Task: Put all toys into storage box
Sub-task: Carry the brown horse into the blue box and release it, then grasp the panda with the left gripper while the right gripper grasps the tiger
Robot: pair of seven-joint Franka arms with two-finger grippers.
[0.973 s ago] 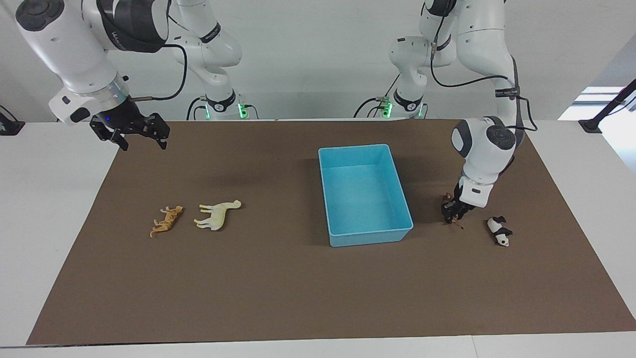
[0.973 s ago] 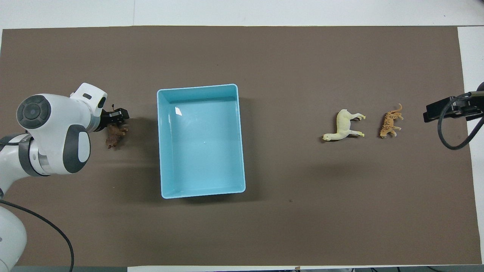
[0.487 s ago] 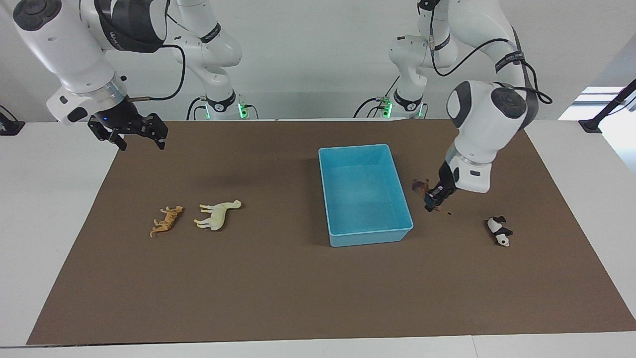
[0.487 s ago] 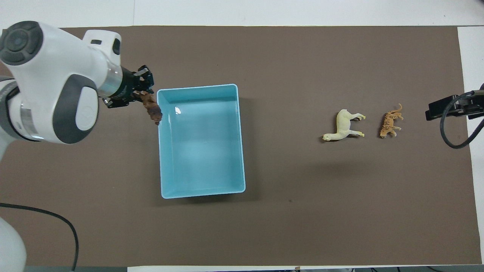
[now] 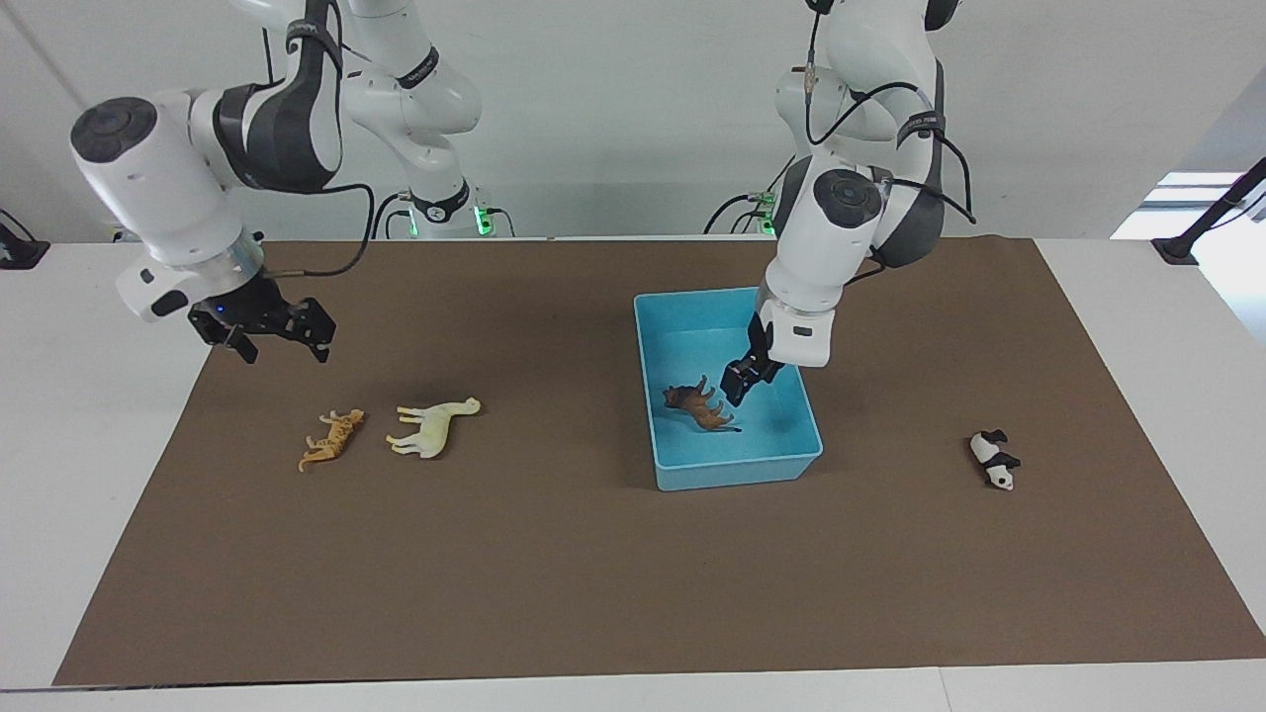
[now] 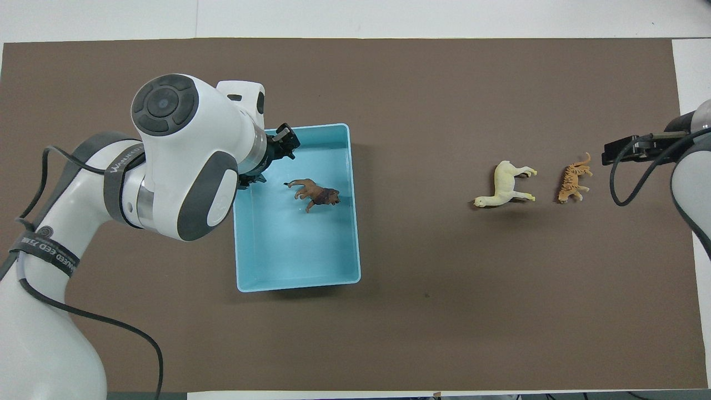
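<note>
Brown matting covers the white worktop, with a plain pale wall at the robots' end. The box sits mid-mat, and the lion is now in it, apart from the left hand, which hangs over the box just beside the lion with its fingers apart.

The panda lies on the mat toward the left arm's end, well apart from the box and out of the overhead view. The left hand is by far the nearer to it, so I judge the next pick to be a swing away from the box toward that end.

The horse and tiger lie side by side toward the right arm's end. The right hand hovers near them, fingers apart, the tiger closest to it.
</note>
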